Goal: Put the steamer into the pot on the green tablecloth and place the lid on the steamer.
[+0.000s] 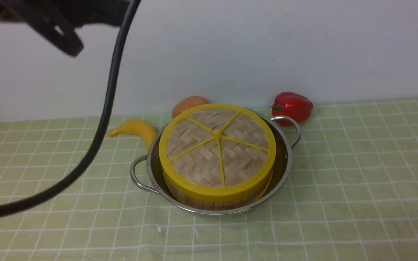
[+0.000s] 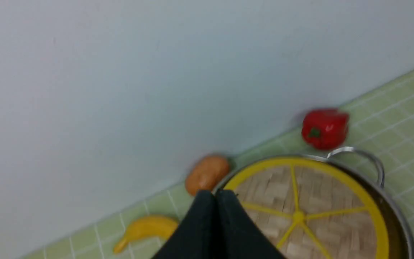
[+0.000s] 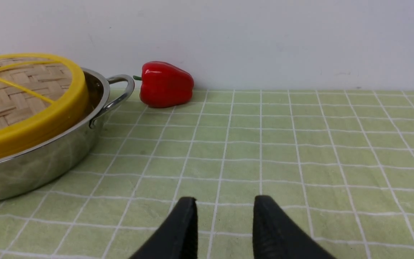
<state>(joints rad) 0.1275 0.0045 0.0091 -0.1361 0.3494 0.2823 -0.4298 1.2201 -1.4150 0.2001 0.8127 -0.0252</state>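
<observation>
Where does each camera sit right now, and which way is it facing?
Front: between the arms, looking forward at the lid on the pot; only a dark arm part and cable show.
Left wrist: above the lid, left gripper shut.
Right wrist: low over the green tablecloth, right gripper open.
All share the red pepper.

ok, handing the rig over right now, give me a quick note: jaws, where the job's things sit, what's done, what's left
Left gripper: jaws shut, empty, raised above the lid's rim.
Right gripper: jaws open, empty, low over the green tablecloth, away from the pot.
Steamer: inside the pot, which sits on the tablecloth.
Lid: on the steamer, looks seated evenly.
Done: steamer in pot, lid on.
Left: nothing apparent; just park both arms.
</observation>
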